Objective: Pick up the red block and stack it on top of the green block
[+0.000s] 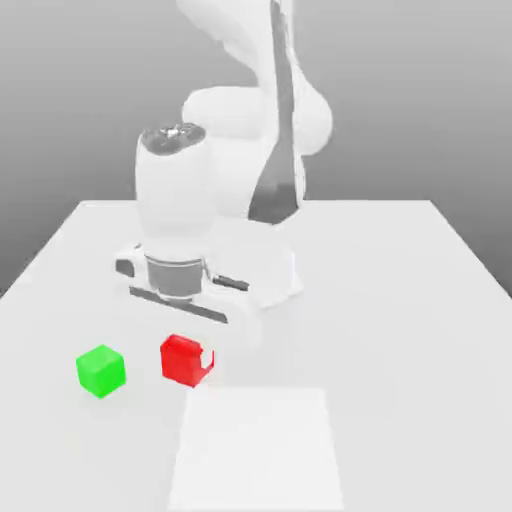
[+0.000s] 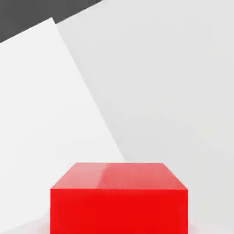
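The white tabletop is filling the lower part of the exterior view, with a brighter white rectangular patch lying at its 6 o'clock edge. The white arm is rising from the middle of the tabletop, folding over itself and pointing its hand straight down toward 7 o'clock.

The pincer is reaching down over the red block and pinching it, its fingers pressed against the block's sides; one white fingertip is showing at the block's 3 o'clock face. The red block is a cube, so no long axis is standing out; it is sitting flat and slightly turned, one corner edge facing the exterior camera. In the hand view the red block is showing its top face and one side face squarely.

The green block is sitting just beside the red one, at its 9 o'clock, apart from it and similarly turned. The red block is sitting just above the bright patch's far corner.
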